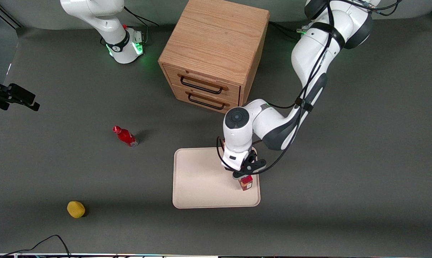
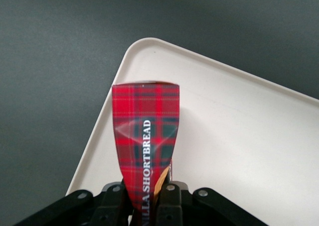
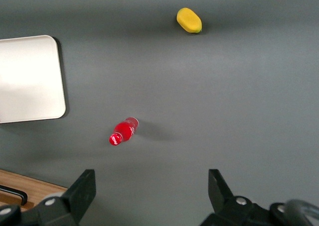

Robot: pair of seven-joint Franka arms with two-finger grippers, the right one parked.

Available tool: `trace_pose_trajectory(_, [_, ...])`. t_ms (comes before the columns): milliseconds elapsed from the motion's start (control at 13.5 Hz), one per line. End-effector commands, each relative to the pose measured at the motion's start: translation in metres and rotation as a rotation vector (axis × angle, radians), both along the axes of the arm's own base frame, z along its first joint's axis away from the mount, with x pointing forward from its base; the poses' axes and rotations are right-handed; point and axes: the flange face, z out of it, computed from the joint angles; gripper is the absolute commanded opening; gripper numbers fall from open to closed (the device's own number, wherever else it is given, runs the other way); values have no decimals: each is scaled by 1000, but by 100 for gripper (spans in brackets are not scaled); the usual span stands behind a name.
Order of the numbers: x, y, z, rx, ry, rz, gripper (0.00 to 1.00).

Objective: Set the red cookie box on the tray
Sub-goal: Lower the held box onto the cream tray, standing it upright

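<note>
- Hanging low in the lower middle of the front view, the gripper (image 1: 245, 174) holds the red cookie box (image 1: 246, 182) upright over the tray (image 1: 201, 179), close to the tray's edge toward the working arm's end; whether the box's lower end touches the tray I cannot tell. The tray is flat, cream-white, round-cornered with a low rim. The white arm bends down from the upper right of the frame, elbow beside the oak drawer cabinet (image 1: 216, 46). On the matte grey table (image 1: 345, 179), a small red bottle (image 1: 125, 136) and a yellow lemon-like object (image 1: 76, 209) lie toward the parked arm's end.
- In the left wrist view, black fingers (image 2: 169, 201) are clamped on the glossy plaid carton (image 2: 145, 136), lettered "SHORTBREAD", above a rounded tray (image 2: 239, 136) corner.
- In the right wrist view, the bottle (image 3: 122, 131) sits centre-left, the yellow object (image 3: 189, 20) at the top, and the tray (image 3: 30, 81) corner at the left edge.
</note>
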Motion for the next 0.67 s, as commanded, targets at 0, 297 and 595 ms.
trace_pose_trajectory(0, [3,-9,-15,12,-31,-49,14])
trace_pose_trajectory(297, [-2,-13,-25,20,-19,-74,16])
trace_pose_trajectory(595, [1,-11,-32,45,-36,-131,16])
